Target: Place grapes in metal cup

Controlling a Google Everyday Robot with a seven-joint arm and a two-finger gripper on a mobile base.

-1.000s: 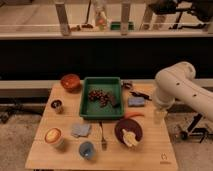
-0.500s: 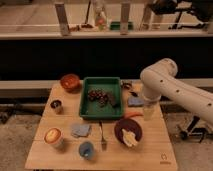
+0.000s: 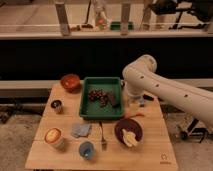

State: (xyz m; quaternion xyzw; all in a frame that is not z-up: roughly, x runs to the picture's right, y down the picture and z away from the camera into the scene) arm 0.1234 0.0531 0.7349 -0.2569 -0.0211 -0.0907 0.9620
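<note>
The grapes [image 3: 97, 95] are a small dark reddish bunch lying in the green tray [image 3: 102, 80] at the middle of the wooden table. The metal cup [image 3: 56, 106] stands upright near the table's left edge, well left of the tray. My white arm reaches in from the right and bends down beside the tray's right rim. My gripper [image 3: 131, 103] hangs there, open and empty, to the right of the grapes and largely hidden by the arm.
A dark flat block [image 3: 113, 99] lies in the tray beside the grapes. An orange bowl [image 3: 70, 81] sits back left. A pale cup [image 3: 52, 136], blue cup [image 3: 86, 150], grey cloth [image 3: 80, 130], fork [image 3: 102, 140] and dark bowl [image 3: 128, 131] line the front.
The arm has swung left from the table's right side and now stands at the tray's right rim. The grapes and cups have not moved.
</note>
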